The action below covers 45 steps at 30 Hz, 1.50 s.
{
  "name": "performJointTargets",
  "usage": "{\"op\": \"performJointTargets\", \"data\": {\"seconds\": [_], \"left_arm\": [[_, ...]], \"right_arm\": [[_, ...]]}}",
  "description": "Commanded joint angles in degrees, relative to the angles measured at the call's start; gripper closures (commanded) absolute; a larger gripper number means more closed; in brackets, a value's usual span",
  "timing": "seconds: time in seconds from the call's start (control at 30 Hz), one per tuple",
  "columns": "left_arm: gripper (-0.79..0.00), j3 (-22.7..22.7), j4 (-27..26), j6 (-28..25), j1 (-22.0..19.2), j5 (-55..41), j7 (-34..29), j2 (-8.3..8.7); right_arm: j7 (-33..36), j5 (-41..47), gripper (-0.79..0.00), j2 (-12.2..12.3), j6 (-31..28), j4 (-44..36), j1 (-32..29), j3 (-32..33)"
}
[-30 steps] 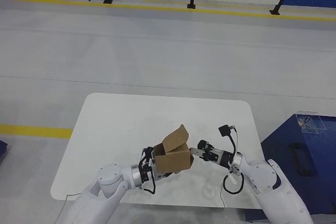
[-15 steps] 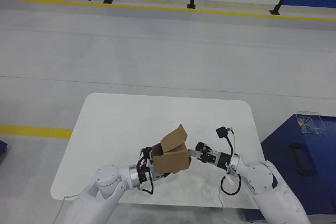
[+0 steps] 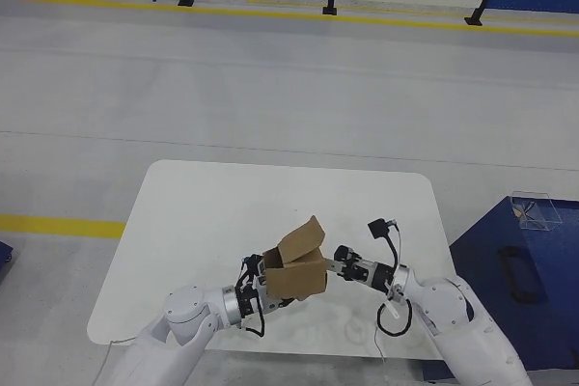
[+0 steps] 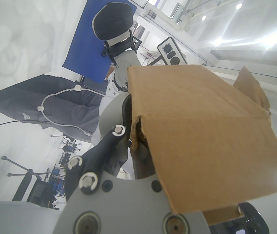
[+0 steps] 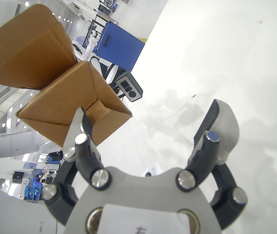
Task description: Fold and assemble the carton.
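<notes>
The left gripper has its fingers closed on a wall of the brown corrugated cardboard carton, one finger inside the box and one outside it. The carton is held above the near part of the white round-cornered desk, partly formed, with one flap standing up and away from those fingers. The right gripper has its fingers spread wide and grips nothing. One finger lies at the carton's open end, its tip against a folded inner flap; whether it presses on the flap cannot be told. The other finger hangs apart from the carton, over bare desk.
</notes>
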Motion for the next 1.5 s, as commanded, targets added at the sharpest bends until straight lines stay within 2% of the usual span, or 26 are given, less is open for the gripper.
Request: {"op": "performJointTargets", "data": {"seconds": [0.0,0.2,0.43,0.67,1.13,1.3,1.47], "left_arm": [[0.000,0.0,0.0,-0.1,0.0,0.0,0.0,-0.01],[0.000,-0.1,-0.1,0.1,0.0,0.1,0.1,-0.02],[0.000,-0.1,-0.4,0.7,-0.2,0.3,0.3,-0.04],[0.000,0.1,-0.4,1.1,-0.6,0.4,0.4,-0.13],[0.000,0.3,0.7,1.0,-1.3,-0.1,0.0,-0.34],[0.000,0.4,1.2,0.9,-1.7,-0.2,0.0,-0.44],[0.000,0.3,1.7,0.7,-1.9,-0.7,-0.4,-0.51]], "right_arm": [[-0.4,0.6,-0.785,0.1,-0.2,0.5,-0.1,0.9],[1.9,1.8,-0.785,0.5,0.6,2.7,-0.5,2.6],[4.1,2.7,-0.785,0.1,0.6,2.9,0.0,0.2],[3.2,2.1,-0.785,-0.4,0.7,2.8,1.2,-1.9],[3.8,4.5,-0.785,-0.6,-0.2,4.0,2.2,-2.0],[1.9,6.2,-0.785,-0.1,-1.7,4.4,1.8,1.7],[-1.1,8.3,-0.785,1.2,-4.4,3.5,-1.2,10.2]]}}
